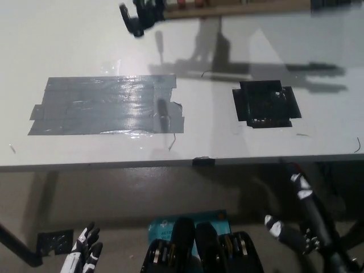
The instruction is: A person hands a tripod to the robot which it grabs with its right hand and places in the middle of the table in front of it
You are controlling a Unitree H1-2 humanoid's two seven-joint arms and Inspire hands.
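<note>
Tripod (pixel 138 18), probably the blurred black shape, at table (pixel 68 45) far edge. Right hand (pixel 301 224) hangs below the near edge, right side, spread and empty. Left hand (pixel 85 250) low left, spread, empty.

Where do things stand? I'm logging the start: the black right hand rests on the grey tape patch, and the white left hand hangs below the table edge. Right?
No. The head view shows the black right hand below the table edge too, at lower right, not on the grey tape patch. The white left hand does hang below the edge.
</note>
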